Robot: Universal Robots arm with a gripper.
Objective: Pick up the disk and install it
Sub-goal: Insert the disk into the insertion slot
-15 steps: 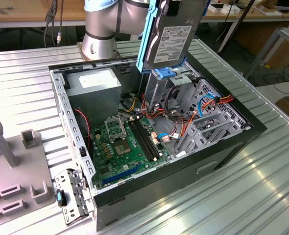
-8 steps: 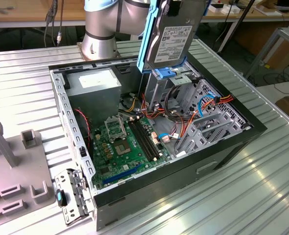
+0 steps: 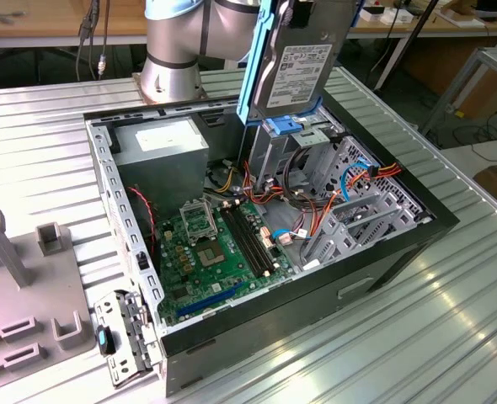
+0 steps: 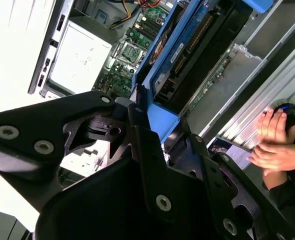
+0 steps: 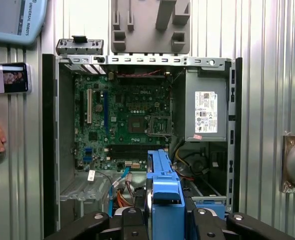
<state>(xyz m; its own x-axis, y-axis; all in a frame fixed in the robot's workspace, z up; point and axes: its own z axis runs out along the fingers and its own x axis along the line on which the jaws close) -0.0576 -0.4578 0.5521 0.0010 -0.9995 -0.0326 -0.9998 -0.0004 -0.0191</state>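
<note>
The claw (image 5: 165, 221) is clamped on the disk (image 3: 292, 71), which hangs below it on edge with its long axis upright. The disk's lower end is just over the blue-topped drive cage (image 3: 292, 145), at the computer case's (image 3: 375, 269) edge nearest the robot's base.

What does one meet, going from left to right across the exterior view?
Grey plastic fixture → power-supply box → disk, held upright above the open computer case → metal frame beyond the table.
</note>
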